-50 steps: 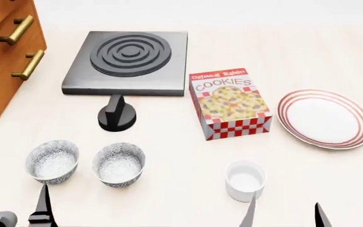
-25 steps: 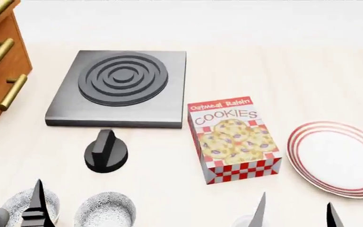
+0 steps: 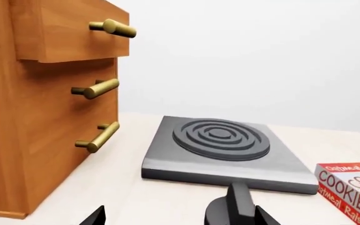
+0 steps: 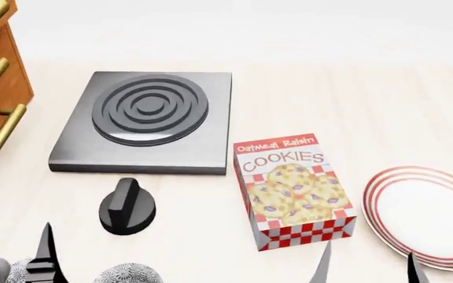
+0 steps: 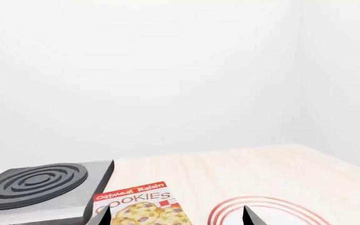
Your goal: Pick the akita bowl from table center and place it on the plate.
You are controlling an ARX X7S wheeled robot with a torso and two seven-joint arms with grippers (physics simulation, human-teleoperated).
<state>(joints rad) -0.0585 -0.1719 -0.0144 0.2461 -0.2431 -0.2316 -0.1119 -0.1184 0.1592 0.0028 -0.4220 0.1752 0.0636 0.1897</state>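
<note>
Left hand (image 4: 10, 250), fingers apart, hangs just beside akita bowl (image 4: 128, 275).

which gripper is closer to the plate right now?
Right. In the head view the right gripper has its fingertips at the plate's near edge. The left gripper sits at the far left, past the cookie box.

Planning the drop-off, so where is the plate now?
In the head view the plate lies at the table's right side, cut by the frame edge, just right of the cookie box and beyond the right gripper.
</note>
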